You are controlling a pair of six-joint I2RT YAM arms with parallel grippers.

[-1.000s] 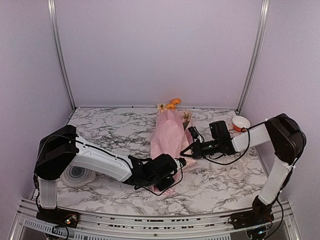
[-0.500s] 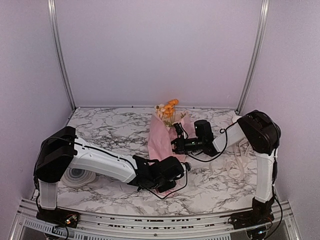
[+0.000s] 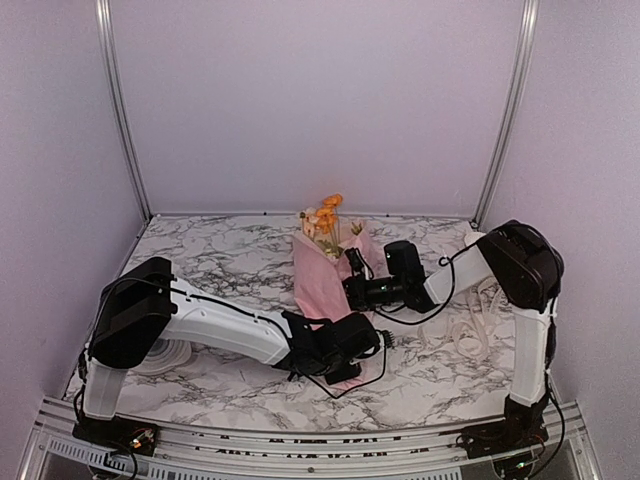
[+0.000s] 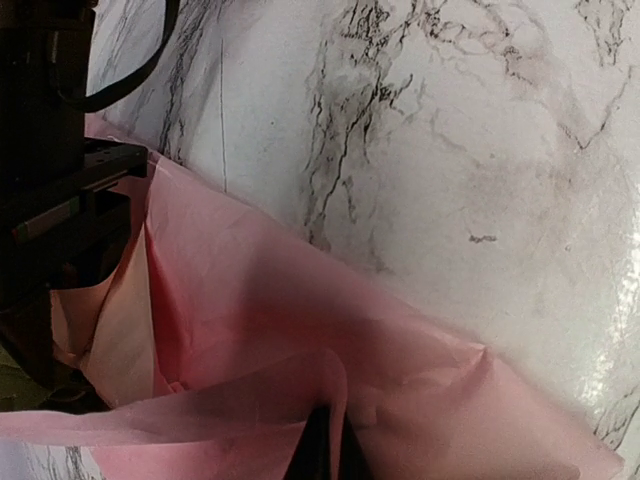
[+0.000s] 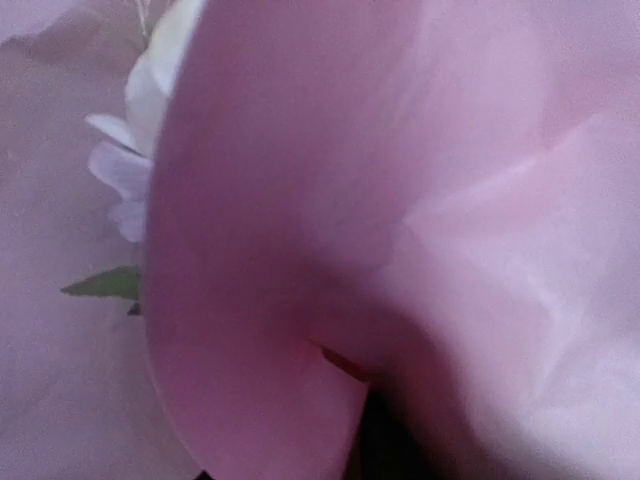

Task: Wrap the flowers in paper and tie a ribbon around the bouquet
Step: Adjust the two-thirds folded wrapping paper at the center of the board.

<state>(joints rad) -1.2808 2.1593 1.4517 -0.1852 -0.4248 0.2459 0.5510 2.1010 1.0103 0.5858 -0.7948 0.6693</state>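
The bouquet (image 3: 322, 272) sat mid-table (image 3: 220, 262), blossoms at its far end. The left gripper (image 3: 355, 345) was clamped on its narrow end. The right gripper (image 3: 350, 285) was against its side; I couldn't tell its jaws.

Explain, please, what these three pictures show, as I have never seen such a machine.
These are two robot arms bolted to a marble table. One picture comes from a camera above and behind them; the other two from cameras on each wrist. On the table are a bouquet, orange flowers in pink paper, a loose white ribbon and a grey disc. The left gripper is shut on the bouquet's narrow end. The right gripper is close beside the paper; whether it grips is unclear.
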